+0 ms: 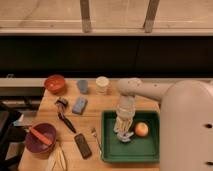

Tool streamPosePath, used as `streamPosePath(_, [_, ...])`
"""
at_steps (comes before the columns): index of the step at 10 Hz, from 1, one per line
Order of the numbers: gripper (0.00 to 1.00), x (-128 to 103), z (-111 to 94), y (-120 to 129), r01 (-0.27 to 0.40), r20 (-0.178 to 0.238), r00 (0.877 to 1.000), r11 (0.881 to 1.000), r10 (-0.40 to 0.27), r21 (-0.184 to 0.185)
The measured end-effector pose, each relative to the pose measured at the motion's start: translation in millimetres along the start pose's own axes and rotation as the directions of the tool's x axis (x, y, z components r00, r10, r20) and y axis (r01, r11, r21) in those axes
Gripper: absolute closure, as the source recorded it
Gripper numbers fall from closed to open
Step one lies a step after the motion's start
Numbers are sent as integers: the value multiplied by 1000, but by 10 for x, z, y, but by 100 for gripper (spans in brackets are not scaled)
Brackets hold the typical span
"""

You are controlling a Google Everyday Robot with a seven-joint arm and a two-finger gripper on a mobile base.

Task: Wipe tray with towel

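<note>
A green tray [110,150] lies on the wooden table at the front right. A small pale towel [125,136] lies crumpled on the tray's floor near its middle. My gripper [123,129] points down at a slant into the tray, its tips on the towel and shut on it. An orange fruit [142,129] sits in the tray just to the right of the towel, close to the gripper. My white arm reaches in from the right.
On the table left of the tray are a fork [95,137], a black remote [83,145], a black brush [64,117], a blue sponge [79,105], a purple bowl [40,138], a banana [56,159], a red bowl [55,83], a blue cup [82,86] and a white cup [102,84].
</note>
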Motion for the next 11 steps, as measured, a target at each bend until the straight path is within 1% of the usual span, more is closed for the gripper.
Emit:
streamPosePath(2, [100,22,13,123,32,2,999,999,-32,-3])
streamPosePath(3, [100,103,61,245,51,0,999,999,-51,-6])
streamPosePath(5, [100,330,165,399,44,1,999,999,-44,-16])
streamPosePath(6, [100,507,228,419,21,6,1000,1000,-21,-24])
streamPosePath(7, [100,640,254,376,-6,11,1000,1000,7,-28])
streamPosePath(8, [100,726,266,306,-32,16,999,999,32,-32])
streamPosePath(9, [100,766,256,215,-54,23,998,998,55,-36])
streamPosePath(11, [100,725,195,90,-75,36,996,996,77,-48])
